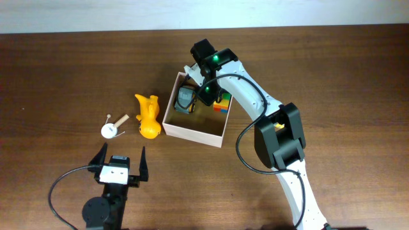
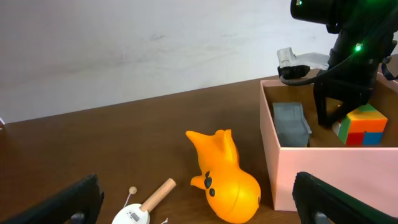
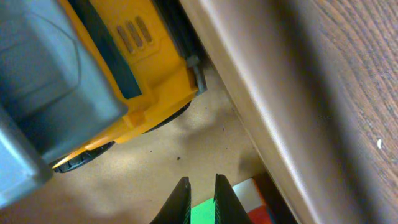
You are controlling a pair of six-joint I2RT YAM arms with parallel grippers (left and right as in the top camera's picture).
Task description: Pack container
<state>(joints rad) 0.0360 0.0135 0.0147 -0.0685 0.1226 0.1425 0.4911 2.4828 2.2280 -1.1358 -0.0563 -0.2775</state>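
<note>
The container [image 1: 192,135], a shallow square box with white walls and a tan floor, sits mid-table. Inside it lie a grey and yellow toy truck [image 1: 185,100] and a multicoloured cube [image 1: 223,105]. My right gripper [image 1: 208,94] reaches down into the box between them. In the right wrist view it [image 3: 201,186] is shut with nothing in it, its tips above the cube [image 3: 247,191], with the truck [image 3: 93,62] ahead to the left and the box wall [image 3: 261,106] to the right. My left gripper [image 1: 123,152] is open near the front edge, empty, facing an orange animal toy [image 2: 227,177].
The orange animal toy [image 1: 148,117] lies just left of the container. A small white round object with a wooden handle [image 1: 112,128] lies further left. The right arm's links [image 1: 278,137] stretch over the table's right side.
</note>
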